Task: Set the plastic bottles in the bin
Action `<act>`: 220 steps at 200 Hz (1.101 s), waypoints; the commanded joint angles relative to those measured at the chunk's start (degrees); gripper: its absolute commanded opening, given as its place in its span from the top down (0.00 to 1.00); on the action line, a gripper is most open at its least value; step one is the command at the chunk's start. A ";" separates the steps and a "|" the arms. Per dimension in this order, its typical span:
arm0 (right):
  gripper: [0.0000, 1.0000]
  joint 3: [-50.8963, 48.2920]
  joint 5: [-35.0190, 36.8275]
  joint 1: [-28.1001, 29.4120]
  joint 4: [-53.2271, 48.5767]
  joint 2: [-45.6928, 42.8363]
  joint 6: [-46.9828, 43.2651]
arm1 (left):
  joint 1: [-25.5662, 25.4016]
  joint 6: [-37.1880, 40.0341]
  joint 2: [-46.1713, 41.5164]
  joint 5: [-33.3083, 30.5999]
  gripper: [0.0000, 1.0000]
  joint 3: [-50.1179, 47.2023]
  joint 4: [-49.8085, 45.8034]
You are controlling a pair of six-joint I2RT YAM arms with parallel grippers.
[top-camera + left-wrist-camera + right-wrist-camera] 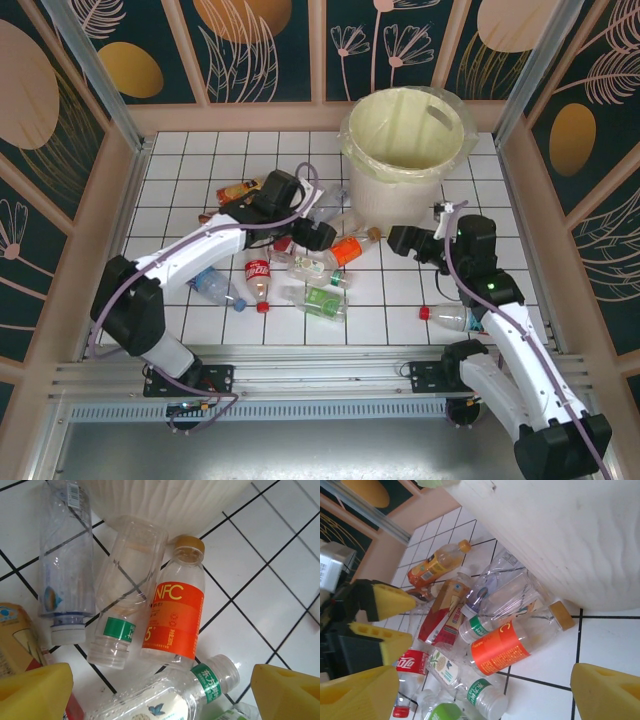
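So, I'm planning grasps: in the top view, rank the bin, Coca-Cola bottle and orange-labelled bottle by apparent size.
1. bin, by far the largest.
2. Coca-Cola bottle and orange-labelled bottle: they look alike in size, so unranked.

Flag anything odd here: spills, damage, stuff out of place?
No spill or damage visible. The bottles lie tumbled on their sides left of the bin. One red-capped bottle lies apart, beside the right arm. One clear bottle looks capless.
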 commanded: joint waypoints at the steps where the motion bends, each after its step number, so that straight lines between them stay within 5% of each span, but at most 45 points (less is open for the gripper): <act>1: 0.13 -3.39 0.59 0.25 4.21 -2.19 5.05 | -2.24 1.14 3.41 -3.57 0.09 2.78 -1.41; 46: 0.16 -7.27 4.68 0.25 3.74 -3.99 7.47 | -5.51 1.31 12.15 -7.35 0.16 7.75 -2.15; 127: 0.18 -10.02 5.87 0.15 2.95 -5.85 7.18 | -8.27 1.69 19.22 -10.10 0.45 11.69 -3.63; 220: 0.17 -11.06 6.08 0.16 3.05 -6.36 7.04 | -9.64 -1.21 23.00 -11.46 0.40 12.13 -3.35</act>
